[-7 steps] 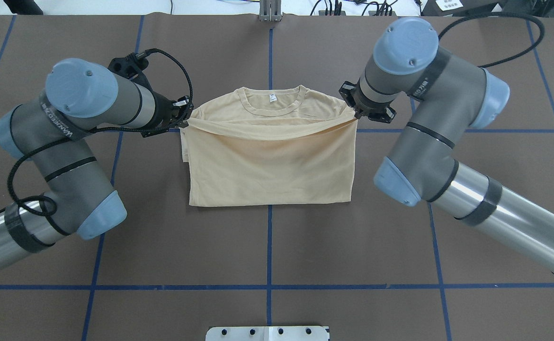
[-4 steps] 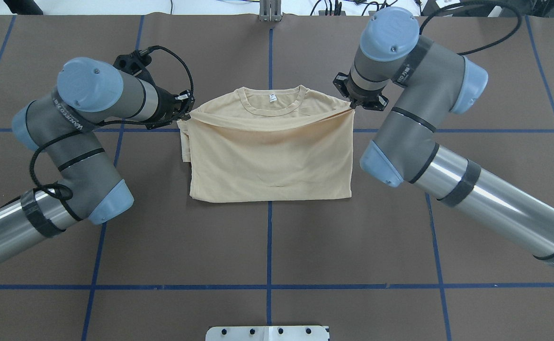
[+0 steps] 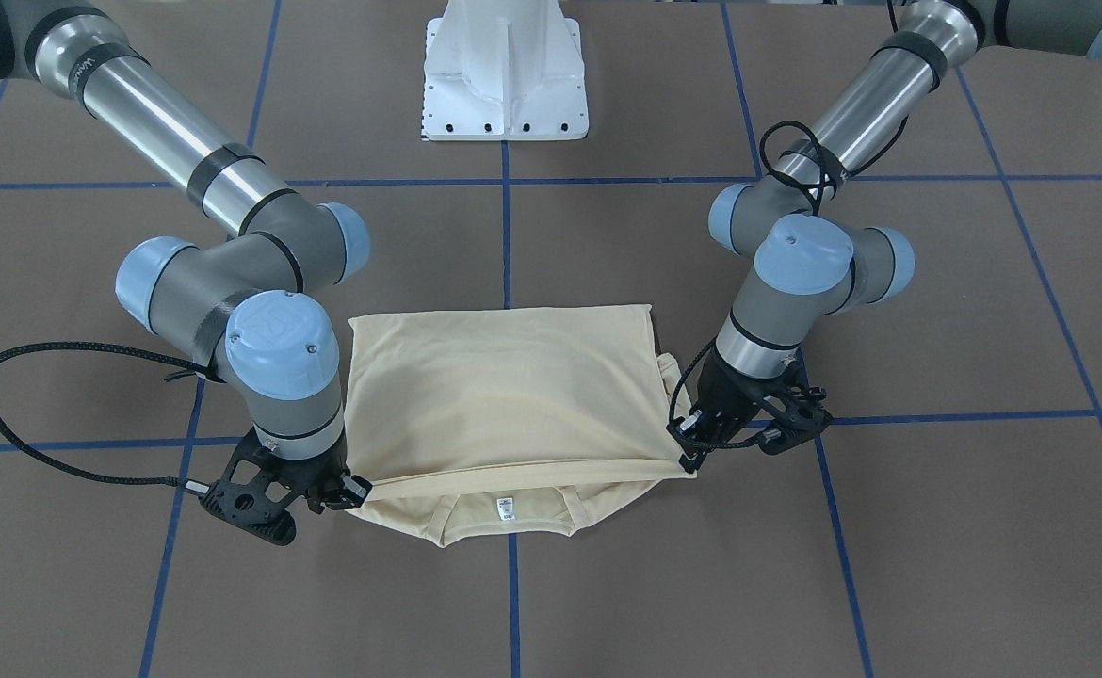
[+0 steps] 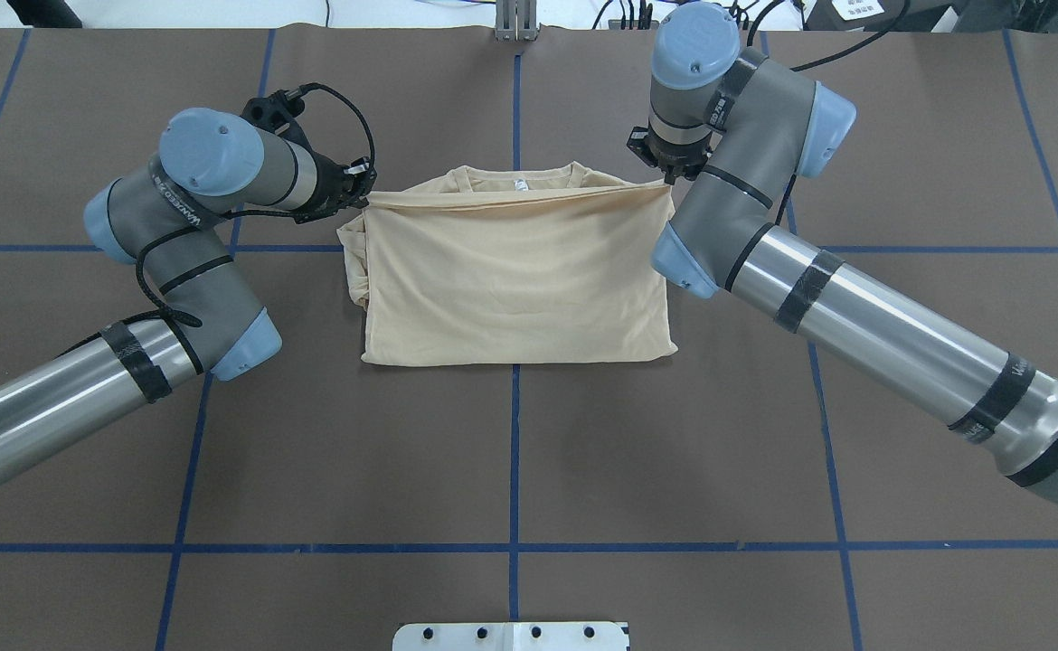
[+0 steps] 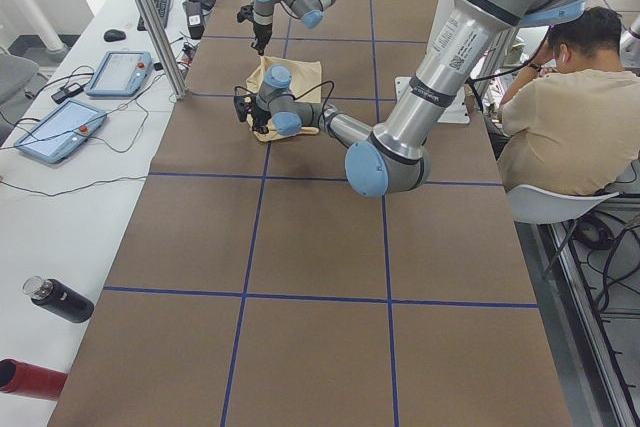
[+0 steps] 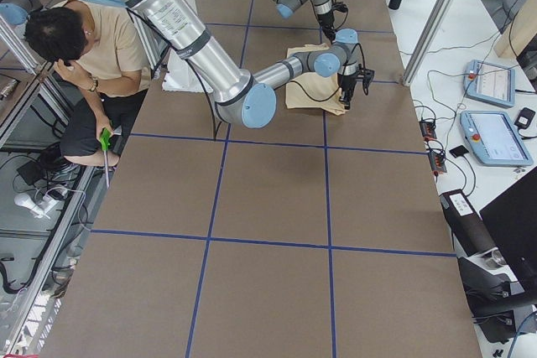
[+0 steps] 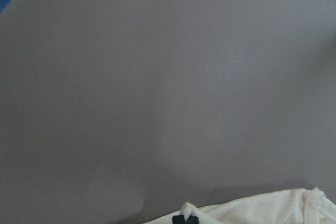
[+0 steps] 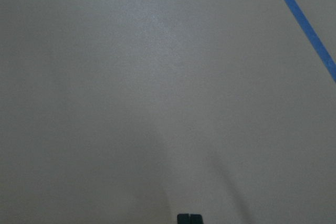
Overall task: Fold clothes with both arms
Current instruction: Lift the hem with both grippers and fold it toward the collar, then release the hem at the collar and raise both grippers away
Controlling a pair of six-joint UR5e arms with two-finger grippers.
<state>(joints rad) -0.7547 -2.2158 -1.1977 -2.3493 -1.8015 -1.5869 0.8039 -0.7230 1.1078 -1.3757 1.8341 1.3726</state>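
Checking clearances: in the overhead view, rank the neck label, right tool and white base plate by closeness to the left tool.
From the left tool:
1. Neck label, at the middle of the collar.
2. Right tool, at the T-shirt's opposite corner.
3. White base plate, at the view's bottom edge.

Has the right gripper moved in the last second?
Yes. The right gripper has carried the shirt edge away from the blue tape line, toward the collar.

Left arm: elbow folded, wrist angled inward, left claw pinched closed on a T-shirt corner. Right arm: forearm stretched diagonally, wrist pointing nearly straight down, right claw pinched closed on the opposite corner.
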